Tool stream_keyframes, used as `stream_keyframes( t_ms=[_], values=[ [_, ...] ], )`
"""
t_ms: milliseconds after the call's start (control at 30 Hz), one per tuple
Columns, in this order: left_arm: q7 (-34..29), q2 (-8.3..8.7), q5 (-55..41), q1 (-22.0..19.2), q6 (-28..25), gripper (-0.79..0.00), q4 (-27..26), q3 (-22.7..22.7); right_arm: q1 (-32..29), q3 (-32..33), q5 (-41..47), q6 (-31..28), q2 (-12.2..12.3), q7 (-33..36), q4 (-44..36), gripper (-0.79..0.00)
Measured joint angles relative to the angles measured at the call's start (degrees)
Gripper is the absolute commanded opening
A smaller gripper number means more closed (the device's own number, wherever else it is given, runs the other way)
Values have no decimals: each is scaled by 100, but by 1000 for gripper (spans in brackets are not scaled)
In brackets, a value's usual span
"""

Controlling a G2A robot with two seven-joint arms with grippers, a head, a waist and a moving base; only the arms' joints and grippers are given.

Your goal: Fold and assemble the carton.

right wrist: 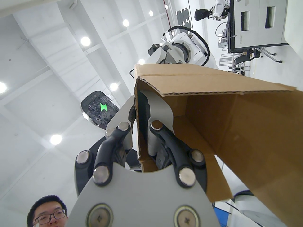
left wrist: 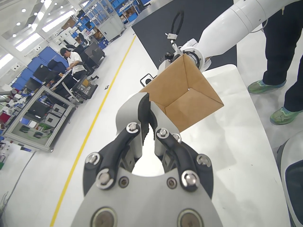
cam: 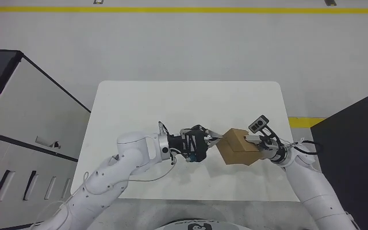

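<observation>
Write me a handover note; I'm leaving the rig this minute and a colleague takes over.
Right gripper: shut on a wall of the carton, holding it over the table.
Left gripper: shut, tips at the carton's open end; whether it pinches cardboard is unclear.
Done: carton opened into a box shape.
Left: probably fold and close the end flaps.

Carton (cam: 237, 147) over the table (cam: 190, 103), between both grippers.
Left gripper (cam: 214, 137) at its nine o'clock, right gripper (cam: 259, 150) at its three o'clock.
</observation>
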Motion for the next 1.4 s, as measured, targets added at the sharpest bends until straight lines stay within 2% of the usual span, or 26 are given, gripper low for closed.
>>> stream_keyframes(
  t_ms=[33, 67, 333, 433, 567, 767, 1133, 1233, 1400],
  values=[
    [15, 1, -54, 9, 16, -22, -1, -30, 1, -1, 10, -6, 2, 0, 5, -785],
    [7, 4, -72, 9, 19, 0, -14, -58, 1, -1, 11, -6, 2, 0, 6, -785],
    [1, -18, -154, 11, 177, 0, 114, -21, 14, 14, -19, -28, 5, -23, -19, -785],
    [69, 21, -427, 98, 36, 0, 165, -264, 98, 176, -597, -420, 56, -115, -168, -785],
    [111, 123, -774, 320, -290, 0, 230, -816, 298, 466, -1809, -1008, 155, -38, -361, -785],
    [-79, 276, -1198, 641, -946, 0, 251, -1635, 672, 456, -2962, -1601, 233, -6, -691, -785],
    [-94, 281, -1187, 640, -978, 0, 241, -1662, 680, 456, -2984, -1593, 236, -9, -690, -785],
    [-63, 283, -1351, 682, -1001, 0, 357, -1686, 755, 477, -3115, -1735, 250, -150, -959, -785],
    [-146, 348, -2323, 682, -1639, 0, 953, -2032, 1173, 440, -4850, -2189, 375, -603, -1882, -785]
  ],
)
